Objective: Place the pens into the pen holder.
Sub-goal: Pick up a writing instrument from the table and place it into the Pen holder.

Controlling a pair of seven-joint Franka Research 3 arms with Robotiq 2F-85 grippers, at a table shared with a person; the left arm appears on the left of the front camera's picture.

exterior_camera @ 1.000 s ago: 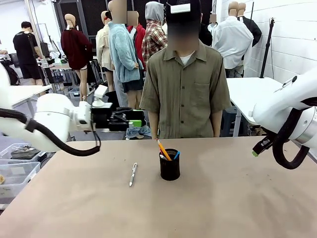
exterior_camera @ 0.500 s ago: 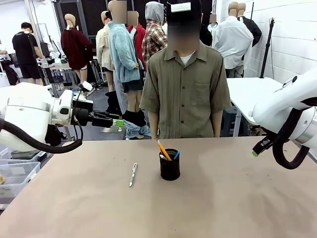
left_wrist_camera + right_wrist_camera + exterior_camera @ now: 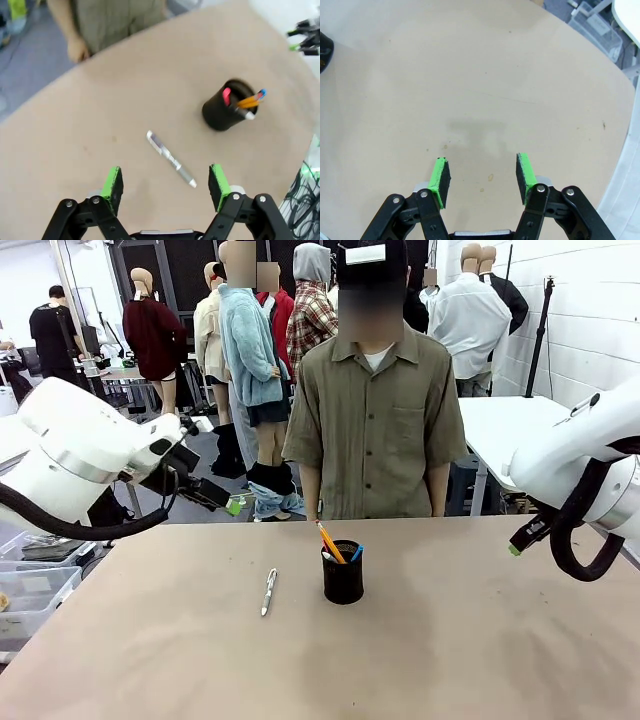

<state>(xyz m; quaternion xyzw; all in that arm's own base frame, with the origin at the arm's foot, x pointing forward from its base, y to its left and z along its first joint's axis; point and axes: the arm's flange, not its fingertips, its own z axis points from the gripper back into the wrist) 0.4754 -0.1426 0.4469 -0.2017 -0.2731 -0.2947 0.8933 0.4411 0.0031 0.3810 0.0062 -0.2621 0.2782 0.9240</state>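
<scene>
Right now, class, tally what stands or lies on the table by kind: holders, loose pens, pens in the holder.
Holder: 1
Loose pen: 1
Pens in it: 4 (red, orange, blue, white-tipped)
Total: 6

The left arm (image 3: 75, 455) and right arm (image 3: 570, 455) are white with thick rounded joints and a looping black cable (image 3: 572, 515) each, while the left gripper (image 3: 165, 182) and right gripper (image 3: 481, 177) are black, with silver screws (image 3: 95, 200) and green pads (image 3: 113, 184).
</scene>
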